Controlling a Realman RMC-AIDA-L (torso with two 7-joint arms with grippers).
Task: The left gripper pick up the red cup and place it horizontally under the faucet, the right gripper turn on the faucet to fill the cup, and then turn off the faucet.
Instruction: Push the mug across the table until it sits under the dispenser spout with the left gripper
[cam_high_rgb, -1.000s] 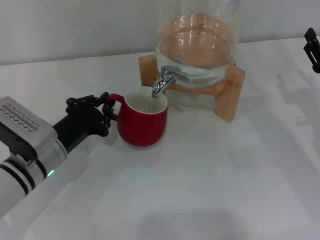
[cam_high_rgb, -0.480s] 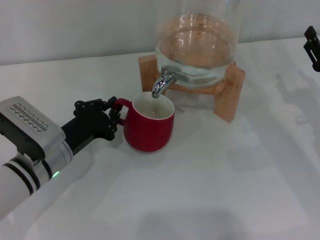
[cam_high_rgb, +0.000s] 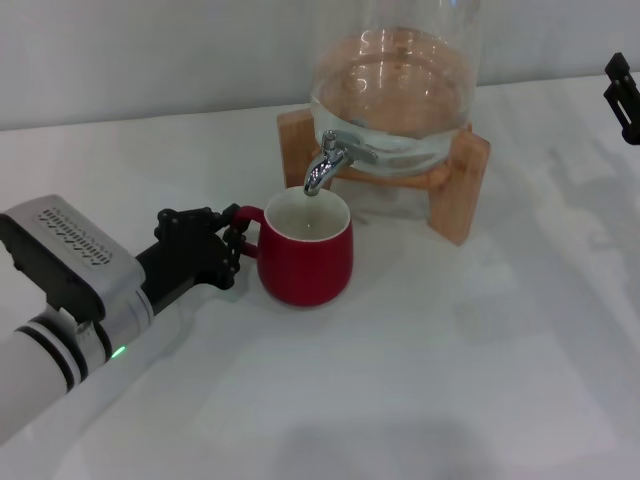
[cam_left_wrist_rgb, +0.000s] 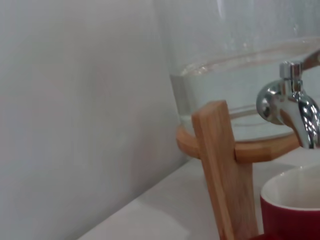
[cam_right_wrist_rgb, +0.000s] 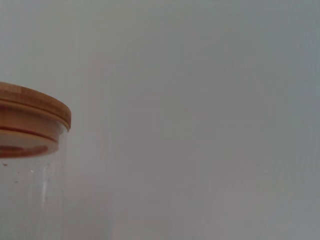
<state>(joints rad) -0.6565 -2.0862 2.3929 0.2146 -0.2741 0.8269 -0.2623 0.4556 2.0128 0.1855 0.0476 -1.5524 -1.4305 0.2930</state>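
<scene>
Reaching in from the table's left side, the left pincer (cam_high_rgb: 232, 245) sits low at the handle of the red cup (cam_high_rgb: 305, 250), its black fingers (cam_high_rgb: 228, 262) closed around the red loop. The cup stands upright on the white table (cam_high_rgb: 420, 360), immediately to the right of the pincer, white inside showing. Its mouth lies directly below the spout of the faucet (cam_high_rgb: 325, 165) — the chrome tip hangs just above the rim without touching it. In the left wrist view the cup (cam_left_wrist_rgb: 292, 210) shows only as a red wall and white rim, the faucet (cam_left_wrist_rgb: 292, 107) above it. The faucet juts from the clear glass jar (cam_high_rgb: 395, 85), which holds water in its lower part and rests on a wooden stand (cam_high_rgb: 455, 185) behind the cup. Farther right — at the head view's edge, well apart from the faucet — only a black piece of the right pincer (cam_high_rgb: 622, 95) shows, and I cannot tell whether it is wide or narrow. The right wrist view catches the jar's wooden lid (cam_right_wrist_rgb: 32, 117).
</scene>
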